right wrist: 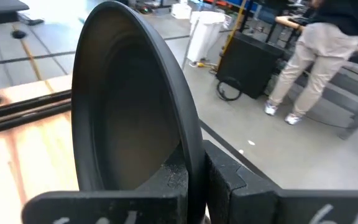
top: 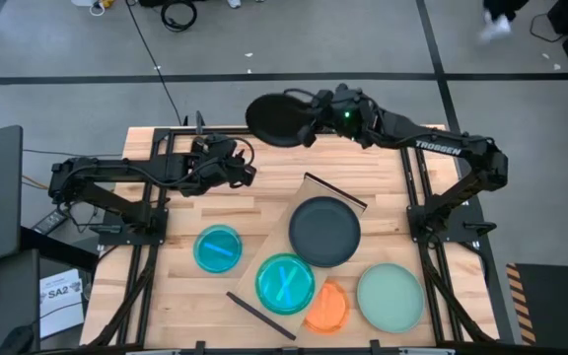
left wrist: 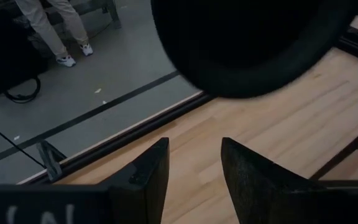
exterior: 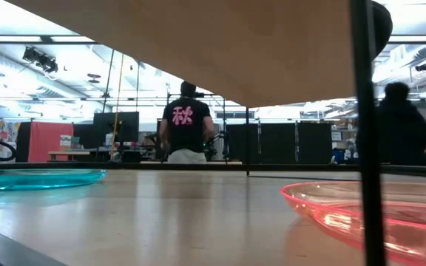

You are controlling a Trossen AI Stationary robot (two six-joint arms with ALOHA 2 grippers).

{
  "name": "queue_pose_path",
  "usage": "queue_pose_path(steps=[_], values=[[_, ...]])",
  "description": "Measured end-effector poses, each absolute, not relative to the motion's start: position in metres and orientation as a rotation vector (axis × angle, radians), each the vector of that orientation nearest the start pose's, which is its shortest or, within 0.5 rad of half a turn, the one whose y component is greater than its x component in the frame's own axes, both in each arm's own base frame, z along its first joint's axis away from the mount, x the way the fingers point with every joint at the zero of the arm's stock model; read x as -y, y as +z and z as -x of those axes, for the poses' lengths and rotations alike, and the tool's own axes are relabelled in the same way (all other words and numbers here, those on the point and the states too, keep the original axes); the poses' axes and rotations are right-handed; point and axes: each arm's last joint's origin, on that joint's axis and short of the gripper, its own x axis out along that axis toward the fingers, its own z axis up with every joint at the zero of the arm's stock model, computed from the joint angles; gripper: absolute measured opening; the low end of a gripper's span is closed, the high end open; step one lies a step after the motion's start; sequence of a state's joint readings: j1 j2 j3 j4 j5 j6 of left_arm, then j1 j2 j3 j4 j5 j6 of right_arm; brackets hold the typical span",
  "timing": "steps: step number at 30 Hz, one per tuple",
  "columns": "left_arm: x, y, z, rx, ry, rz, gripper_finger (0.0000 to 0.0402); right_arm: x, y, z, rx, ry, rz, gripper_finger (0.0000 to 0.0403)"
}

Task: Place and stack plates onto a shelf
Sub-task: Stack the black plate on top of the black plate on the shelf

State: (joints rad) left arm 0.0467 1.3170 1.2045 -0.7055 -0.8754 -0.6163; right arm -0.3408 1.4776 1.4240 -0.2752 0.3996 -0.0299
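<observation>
1. Right gripper (top: 309, 120) clamps the rim of a black plate (top: 276, 119), held raised at the table's far edge; fingers closed on it.
2. Left gripper (top: 248, 173) parted, holding nothing, far left.
3. Shelf (top: 264, 266) lies centre, bearing a dark plate (top: 324, 232) and teal plate (top: 284, 283).

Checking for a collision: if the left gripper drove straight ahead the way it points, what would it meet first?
Probably the large matte black plate held by the right gripper, though depth is unclear; the left gripper is open and empty.
</observation>
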Motion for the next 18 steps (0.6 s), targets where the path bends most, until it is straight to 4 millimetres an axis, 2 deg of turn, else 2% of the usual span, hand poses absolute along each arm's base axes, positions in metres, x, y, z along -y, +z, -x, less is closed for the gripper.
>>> queue_pose_path(steps=[6, 12, 18], values=[[-0.033, 0.327, -0.262, -0.501, 1.002, 0.238, 0.0153, 0.126, 0.41, -0.293, -0.438, -0.67, 0.007, 0.003], [-0.032, 0.325, -0.264, -0.532, 0.958, 0.258, 0.0153, 0.121, 0.435, -0.269, -0.553, -0.551, -0.125, 0.003], [-0.032, 0.325, -0.264, -0.534, 0.958, 0.257, 0.0153, 0.111, 0.441, -0.254, -0.669, -0.365, -0.315, 0.003]])
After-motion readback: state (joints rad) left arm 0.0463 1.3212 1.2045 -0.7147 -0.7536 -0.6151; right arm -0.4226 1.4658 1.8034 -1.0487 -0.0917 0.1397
